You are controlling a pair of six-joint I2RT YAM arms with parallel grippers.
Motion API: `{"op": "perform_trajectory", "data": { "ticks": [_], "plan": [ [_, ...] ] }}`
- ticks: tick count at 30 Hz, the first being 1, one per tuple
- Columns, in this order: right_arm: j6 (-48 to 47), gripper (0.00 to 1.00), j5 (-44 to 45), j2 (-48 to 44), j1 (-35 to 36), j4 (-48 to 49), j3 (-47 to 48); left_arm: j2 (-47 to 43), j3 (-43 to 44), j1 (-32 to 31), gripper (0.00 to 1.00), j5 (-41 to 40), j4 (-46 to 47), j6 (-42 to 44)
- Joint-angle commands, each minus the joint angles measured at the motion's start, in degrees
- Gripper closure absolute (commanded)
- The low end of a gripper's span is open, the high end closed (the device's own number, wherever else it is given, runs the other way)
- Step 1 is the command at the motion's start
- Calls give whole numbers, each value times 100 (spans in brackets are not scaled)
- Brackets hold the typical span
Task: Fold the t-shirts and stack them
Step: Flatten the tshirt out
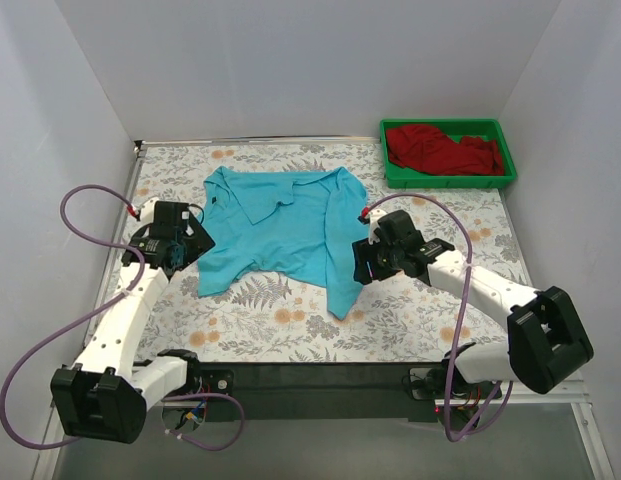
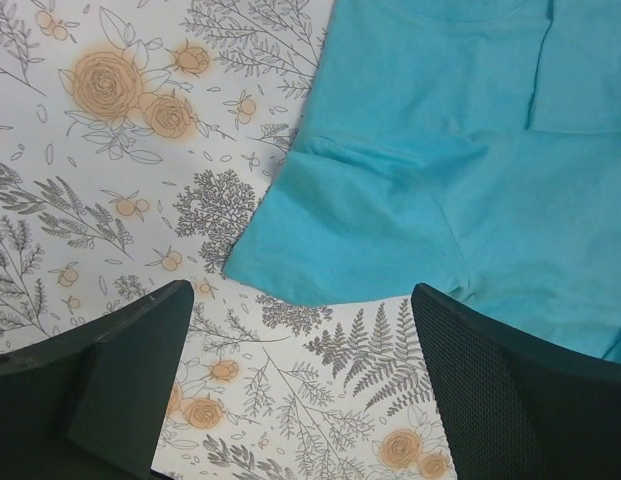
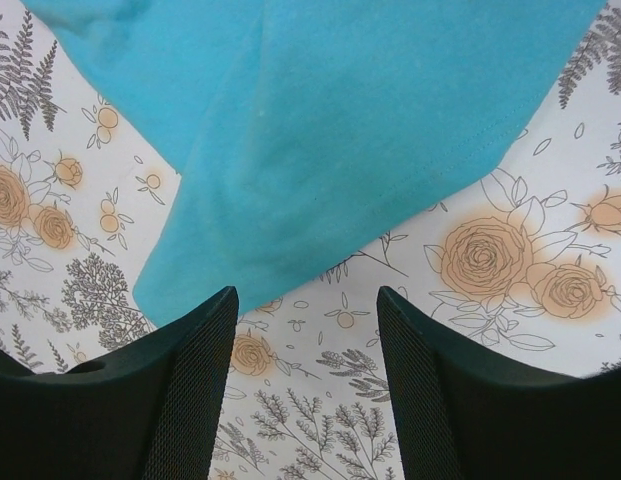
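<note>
A turquoise polo shirt lies unfolded and rumpled on the floral worktop. Its collar points to the far side, and a long flap of cloth trails toward the near edge on its right side. Beyond the polo shirt's far right corner, apart from it, sits a green plastic tray with a dark red shirt bunched inside it. The left arm reaches to the polo shirt's left side, next to the short sleeve. In the left wrist view the left fingers stand wide apart with nothing between them. Only bare worktop shows in the gap, and the sleeve's hem lies just ahead of the tips without touching them. The right arm comes in at the polo shirt's right side, against the trailing flap. The right fingers are also spread and hold nothing. A corner of the turquoise cloth lies just in front of one tip, and I cannot tell whether they touch. Floral worktop shows between the two pads.
</note>
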Motion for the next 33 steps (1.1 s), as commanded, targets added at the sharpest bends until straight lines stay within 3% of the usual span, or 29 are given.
{"op": "perform_trajectory", "data": {
  "ticks": [1, 7, 19, 21, 22, 28, 33],
  "plan": [
    [-31, 46, -159, 120, -10, -83, 3, 172, -237, -9, 17, 299, 399, 221],
    [83, 51, -521, 348, 148, -91, -50, 929, -554, -9, 29, 1003, 1234, 415],
    [268, 53, -187, 1104, 1238, -100, 336, 1817, -836, -9, 44, 538, 2140, 793],
    [268, 61, -134, 1324, 1247, -109, 346, 1809, -915, -9, 44, 441, 2220, 802],
    [268, 72, -64, 1403, 1239, -161, 363, 1791, -1019, -9, 44, 424, 2299, 810],
    [137, 99, 804, 1737, 967, -723, 355, 1747, -1266, -9, 44, 371, 2536, 846],
    [154, 99, 1403, 1439, -15, -1111, 197, 1861, -1337, -9, 44, 502, 2625, 872]
  ]
}}
